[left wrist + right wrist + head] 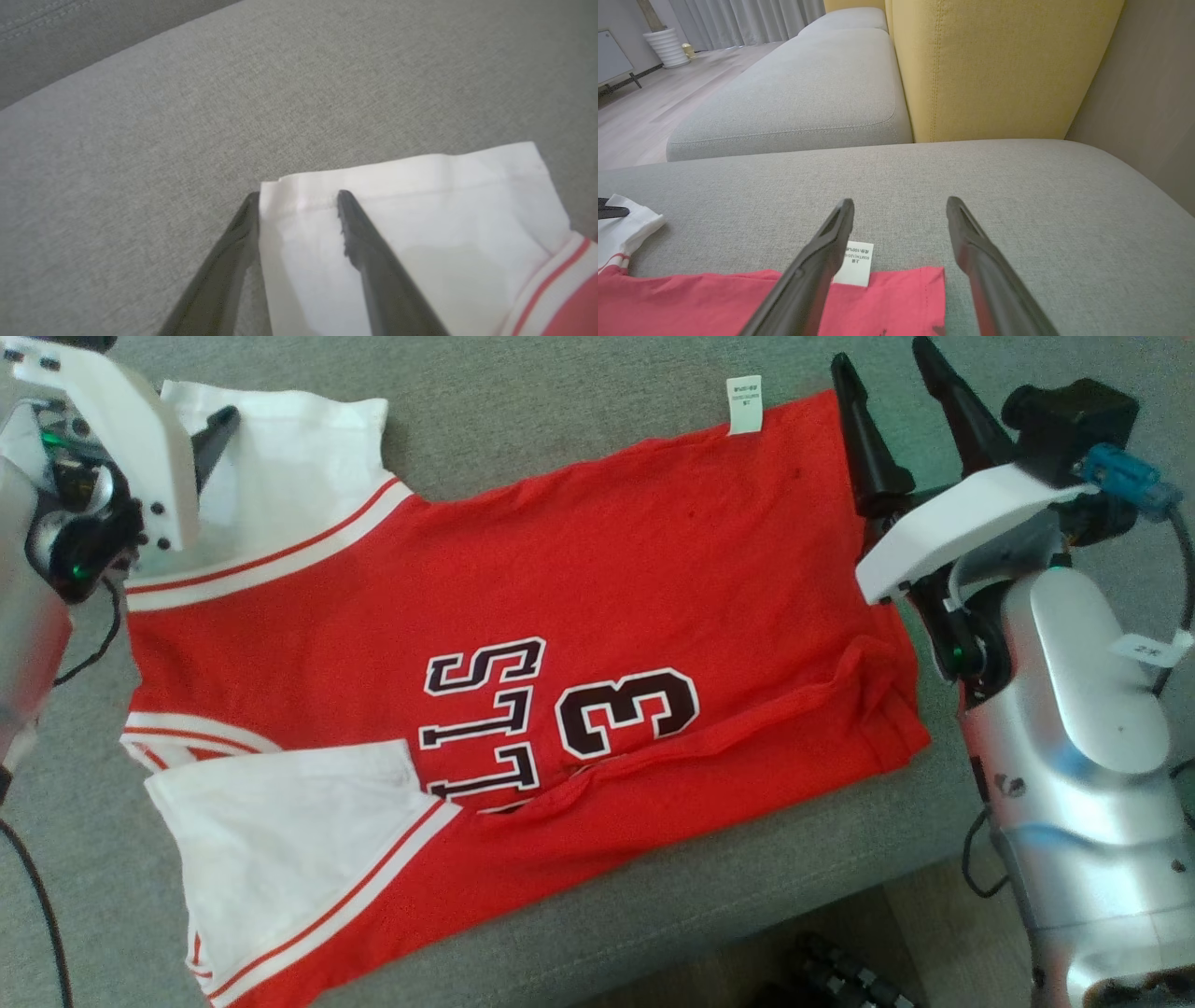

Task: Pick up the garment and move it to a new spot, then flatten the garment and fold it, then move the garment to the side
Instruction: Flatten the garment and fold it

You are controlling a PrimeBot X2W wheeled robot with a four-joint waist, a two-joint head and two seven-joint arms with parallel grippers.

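Currently judged as the fold step, with flattening largely complete. Far left: left gripper (299,195) spread open and holding nothing, straddling the outer edge of the upper white sleeve (420,196), with one finger over the cloth and the other over bare grey cushion (140,140); contact with the cloth not determinable. Centre: red garment (597,569) laid flat across the cushion, near long edge seemingly turned over the lettering, with a rumpled ridge (840,695) close to the hem. Right: right gripper (901,201) likewise open and empty, poised at the far hem corner beside the white label (854,263). Next move, as judged: lower both sets of fingers, pinch sleeve edge and hem corner, lift together, carry toward the near edge. Keep tension even to avoid fresh creases.
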